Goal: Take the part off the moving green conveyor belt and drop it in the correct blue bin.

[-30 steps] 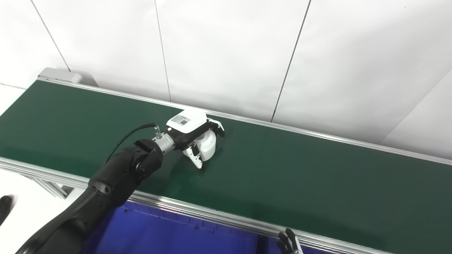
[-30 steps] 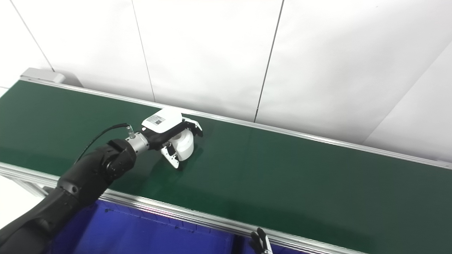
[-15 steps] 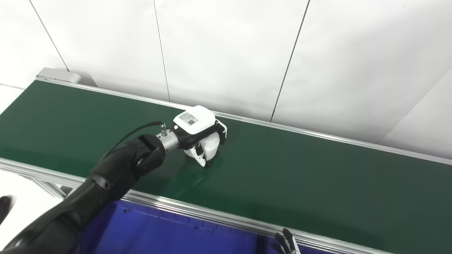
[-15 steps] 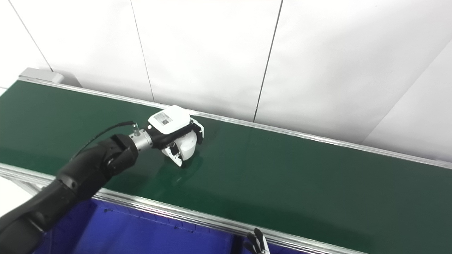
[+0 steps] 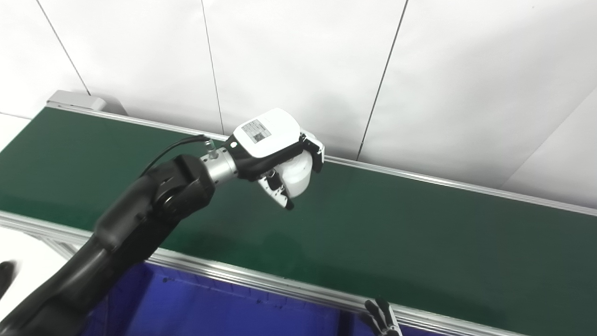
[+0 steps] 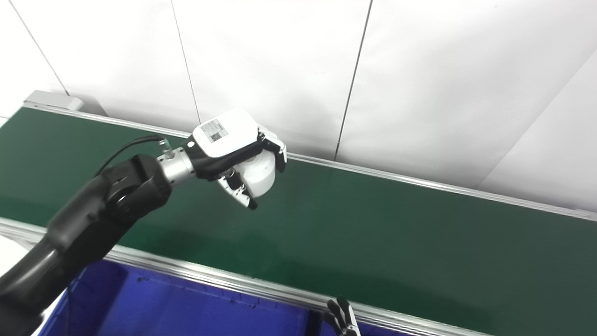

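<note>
White cylindrical part held clear above the green conveyor belt, over its far half and near the far rail. Wrapped on the part: the left hand, fingers curled over the top and far side, thumb pressed against the near side, tip pointing down toward the belt. White back plate of the left hand turned upward, small printed label facing the camera. Behind the left hand, a silver wrist collar with a black cable looping off it, then the black left arm running down past the belt's near rail to the bottom left corner. Faint dark reflection on the belt below and in front of the part.

Just below the near rail, the blue bin, interior seen from above; contents cannot be made out. Also at the near rail, at the bottom edge right of centre, only the dark fingertips of the right hand, spread slightly; open or closed cannot be told from so little. At the belt's far left end, a grey end housing. Behind the belt, white wall panels with thin dark seams.
</note>
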{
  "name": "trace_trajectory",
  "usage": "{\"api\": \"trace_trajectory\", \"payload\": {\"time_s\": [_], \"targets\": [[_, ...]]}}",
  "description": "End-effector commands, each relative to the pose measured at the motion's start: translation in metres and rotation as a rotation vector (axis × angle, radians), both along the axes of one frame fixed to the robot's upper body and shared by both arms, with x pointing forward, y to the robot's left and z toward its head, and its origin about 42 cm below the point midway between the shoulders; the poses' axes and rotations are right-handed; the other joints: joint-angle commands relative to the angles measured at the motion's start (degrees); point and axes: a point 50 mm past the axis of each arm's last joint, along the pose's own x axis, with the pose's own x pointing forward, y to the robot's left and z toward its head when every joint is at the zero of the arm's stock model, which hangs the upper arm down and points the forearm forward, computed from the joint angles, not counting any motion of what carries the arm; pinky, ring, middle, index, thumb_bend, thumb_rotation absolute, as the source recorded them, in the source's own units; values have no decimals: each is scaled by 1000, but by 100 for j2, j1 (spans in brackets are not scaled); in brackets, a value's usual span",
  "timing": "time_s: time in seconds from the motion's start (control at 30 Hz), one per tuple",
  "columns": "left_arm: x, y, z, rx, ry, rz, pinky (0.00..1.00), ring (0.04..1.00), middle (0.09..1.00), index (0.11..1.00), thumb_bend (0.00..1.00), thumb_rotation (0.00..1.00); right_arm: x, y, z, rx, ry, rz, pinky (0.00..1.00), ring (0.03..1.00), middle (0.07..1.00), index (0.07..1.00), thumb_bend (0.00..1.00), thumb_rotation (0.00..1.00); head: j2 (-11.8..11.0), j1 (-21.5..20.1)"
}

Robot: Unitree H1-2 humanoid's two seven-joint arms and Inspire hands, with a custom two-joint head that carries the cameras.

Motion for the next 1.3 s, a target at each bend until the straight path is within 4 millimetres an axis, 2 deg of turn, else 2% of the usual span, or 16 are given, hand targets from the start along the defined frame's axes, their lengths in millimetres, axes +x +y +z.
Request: {"api": "trace_trajectory", "payload": {"time_s": [0.0,0.03,0.07,0.1,0.13,0.2,0.33,0.57,0.67,0.73,0.83,0.9,0.93,1.0,1.17,1.27], "targets": [[-13,4,15,-43,-14,10,203,281,428,528,516,0,-1,1,14,15,-30,-2,1000,910,958,1000,976,1000,140,50],[-21,3,15,-53,-5,8,220,296,431,530,516,0,-1,0,16,15,-31,-1,1000,918,960,1000,970,1000,140,50],[-32,2,13,-67,1,7,224,302,435,530,516,0,-1,0,19,15,-34,0,1000,923,960,1000,963,1000,276,97],[-40,2,12,-76,5,8,224,302,436,530,516,0,-1,-1,21,15,-35,1,1000,924,960,1000,961,1000,276,97],[-49,1,10,-81,19,12,224,303,437,530,516,0,-1,-2,24,11,-38,4,1000,925,960,1000,959,1000,404,140],[-63,-1,7,-90,40,19,234,319,448,527,517,0,-1,-4,29,6,-41,7,1000,930,962,1000,948,1000,502,169],[-96,-7,-9,-112,123,33,263,351,461,518,519,0,-1,-10,37,-1,-47,13,1000,924,959,1000,925,1000,685,218],[-150,-20,-53,-176,290,57,246,311,427,526,516,0,2,-19,47,-1,-48,11,996,909,942,1000,920,1000,928,279],[-165,-24,-74,-181,337,60,275,348,450,518,519,0,4,-20,49,-3,-50,11,978,897,933,1000,924,1000,954,284],[-176,-28,-94,-174,380,78,235,299,445,521,519,0,6,-21,50,-4,-49,13,965,889,928,1000,926,1000,963,286],[-181,-31,-116,-159,417,75,204,264,415,518,517,0,7,-20,50,-3,-48,14,959,883,923,1000,927,1000,980,291],[-178,-32,-125,-153,432,76,179,243,450,500,521,0,9,-19,51,-1,-48,14,954,879,920,1000,930,1000,990,279],[-177,-33,-128,-149,438,76,172,242,431,511,519,0,9,-18,51,1,-48,14,956,879,920,1000,931,1000,998,264],[-174,-33,-133,-133,443,79,165,236,415,520,516,0,10,-17,51,5,-47,14,957,879,919,1000,933,1000,1003,227],[-171,-36,-140,-105,413,109,225,282,415,517,517,0,10,-16,52,8,-47,18,954,880,920,1000,927,1000,1002,220],[-171,-36,-142,-113,399,125,214,262,468,490,524,0,10,-16,52,6,-47,20,956,881,920,1000,926,1000,996,219]]}}
